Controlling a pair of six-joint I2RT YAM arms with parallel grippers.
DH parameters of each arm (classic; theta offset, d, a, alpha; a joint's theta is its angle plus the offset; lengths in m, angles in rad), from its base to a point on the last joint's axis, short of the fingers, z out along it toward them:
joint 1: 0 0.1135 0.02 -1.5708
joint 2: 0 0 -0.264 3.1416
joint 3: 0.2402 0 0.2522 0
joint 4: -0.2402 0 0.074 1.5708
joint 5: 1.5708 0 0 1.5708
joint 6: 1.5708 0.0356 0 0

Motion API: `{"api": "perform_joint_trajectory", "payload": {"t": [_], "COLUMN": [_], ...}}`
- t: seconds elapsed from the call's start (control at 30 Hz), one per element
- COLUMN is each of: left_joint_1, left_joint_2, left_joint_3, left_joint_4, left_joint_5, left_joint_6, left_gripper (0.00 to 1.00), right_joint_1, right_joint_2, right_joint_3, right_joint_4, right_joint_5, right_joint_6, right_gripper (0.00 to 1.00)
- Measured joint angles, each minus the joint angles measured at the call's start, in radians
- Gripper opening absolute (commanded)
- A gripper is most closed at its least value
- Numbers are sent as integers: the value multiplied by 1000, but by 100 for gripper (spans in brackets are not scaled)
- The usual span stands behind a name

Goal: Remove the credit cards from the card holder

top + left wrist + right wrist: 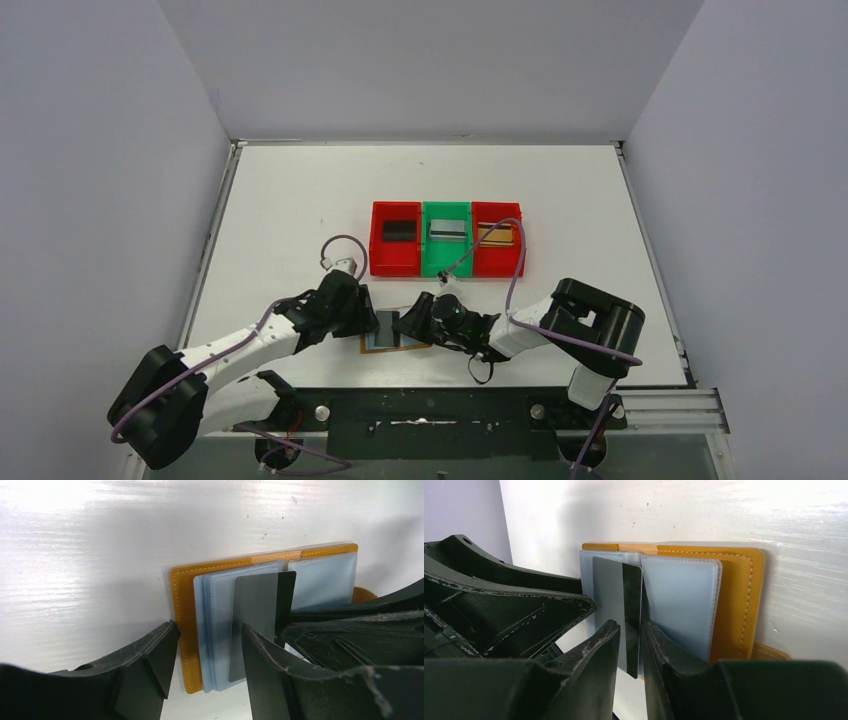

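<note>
The mustard card holder (pixel 392 344) lies open on the table between both grippers, its pale blue pockets up (pixel 182 630) (pixel 736 600). A dark credit card (pixel 260 615) (pixel 632 605) sticks partly out of a clear pocket. My right gripper (pixel 412 320) (pixel 631 626) has its jaws slightly apart around this card's free edge, with a thin gap on one side. My left gripper (pixel 372 322) (pixel 209 627) is open and straddles the holder's left half. Other credit cards lie in the bins: black (pixel 398 230), silver (pixel 447 231), gold-brown (pixel 495 234).
A row of three bins stands behind the holder: red (pixel 380 262), green (pixel 446 266), red (pixel 497 268). The right gripper's black fingers (pixel 350 630) fill the right of the left wrist view. The right arm's cable arches above the bins' front.
</note>
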Motion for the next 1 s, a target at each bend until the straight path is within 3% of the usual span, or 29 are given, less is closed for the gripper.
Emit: {"api": "perform_joint_trajectory", "payload": {"t": [0.17, 0.8, 0.9, 1.0], "left_joint_1": [-21, -60, -61, -64], "left_joint_2": [21, 55, 55, 53], "left_joint_3": [15, 43, 43, 43], "left_joint_4": [-23, -32, -32, -32], "left_joint_5": [-36, -62, -61, -62], "left_joint_6": [-2, 11, 14, 18], "left_gripper": [33, 29, 28, 27], "right_joint_1": [0, -7, -7, -7], "right_joint_2": [0, -3, -3, -4], "right_joint_3": [5, -10, -10, -10], "right_joint_4": [-3, 2, 2, -1], "right_joint_5": [0, 0, 0, 1], "right_joint_6": [-1, -5, -5, -5], "right_gripper": [26, 5, 6, 21]}}
